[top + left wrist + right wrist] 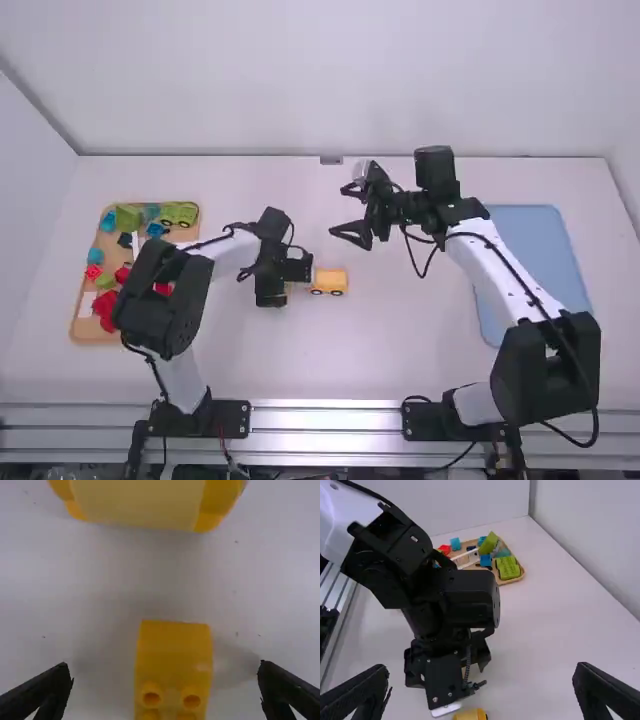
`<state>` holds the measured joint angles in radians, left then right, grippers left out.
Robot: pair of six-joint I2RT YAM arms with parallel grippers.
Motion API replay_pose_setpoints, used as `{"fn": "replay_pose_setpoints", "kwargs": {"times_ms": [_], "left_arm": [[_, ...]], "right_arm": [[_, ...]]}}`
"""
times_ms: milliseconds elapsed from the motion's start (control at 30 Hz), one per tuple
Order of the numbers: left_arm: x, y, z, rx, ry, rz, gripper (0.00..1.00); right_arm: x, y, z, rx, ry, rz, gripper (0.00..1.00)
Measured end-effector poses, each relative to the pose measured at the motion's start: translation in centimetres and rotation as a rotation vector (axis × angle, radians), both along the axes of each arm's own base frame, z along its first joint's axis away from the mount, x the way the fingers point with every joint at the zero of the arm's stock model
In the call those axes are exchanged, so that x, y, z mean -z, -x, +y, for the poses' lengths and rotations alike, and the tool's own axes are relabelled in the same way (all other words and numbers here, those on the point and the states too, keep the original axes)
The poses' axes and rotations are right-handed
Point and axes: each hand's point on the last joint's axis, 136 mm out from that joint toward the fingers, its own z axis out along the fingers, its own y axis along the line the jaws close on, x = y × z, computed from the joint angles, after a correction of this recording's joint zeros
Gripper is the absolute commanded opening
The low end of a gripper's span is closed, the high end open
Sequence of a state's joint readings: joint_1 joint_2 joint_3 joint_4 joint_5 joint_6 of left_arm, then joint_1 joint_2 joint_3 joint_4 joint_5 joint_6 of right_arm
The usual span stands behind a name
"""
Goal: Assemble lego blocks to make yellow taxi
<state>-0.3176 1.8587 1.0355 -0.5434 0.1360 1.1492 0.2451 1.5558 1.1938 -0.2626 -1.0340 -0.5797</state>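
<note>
Just left of the yellow taxi body (329,281), my left gripper (298,268) points down at the table. In the left wrist view a yellow brick (174,655) with studs lies between the spread fingers of my left gripper (165,672), touched by neither; the taxi body (140,500) sits a short gap away from it. Farther up the table, my right gripper (345,212) hangs open and holds nothing. The right wrist view has the right gripper (480,680) with its fingers wide apart, and part of the taxi body (471,714) beside the left arm.
A wooden tray (88,328) with red, blue and green blocks and a green toy vehicle (180,214) stands at the left, partly behind the left arm. A blue tray (540,255) lies at the right, partly under the right arm.
</note>
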Motion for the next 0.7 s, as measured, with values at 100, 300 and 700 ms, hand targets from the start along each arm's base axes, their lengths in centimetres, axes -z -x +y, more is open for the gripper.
{"fn": "replay_pose_setpoints", "kwargs": {"times_ms": [100,300,700], "left_arm": [[-0.4,0.2,-0.3,-0.003,0.034,0.025,0.99],[-2.9,-0.6,-0.3,0.001,0.246,0.026,0.99],[-2.1,-0.9,0.1,-0.053,0.643,-0.115,0.97]], "right_arm": [[-0.1,-0.1,0.0,0.002,-0.003,-0.01,0.98],[-0.2,-0.2,0.0,0.008,-0.007,0.005,0.98],[-0.2,-0.2,0.0,0.009,-0.009,0.008,0.98]]}}
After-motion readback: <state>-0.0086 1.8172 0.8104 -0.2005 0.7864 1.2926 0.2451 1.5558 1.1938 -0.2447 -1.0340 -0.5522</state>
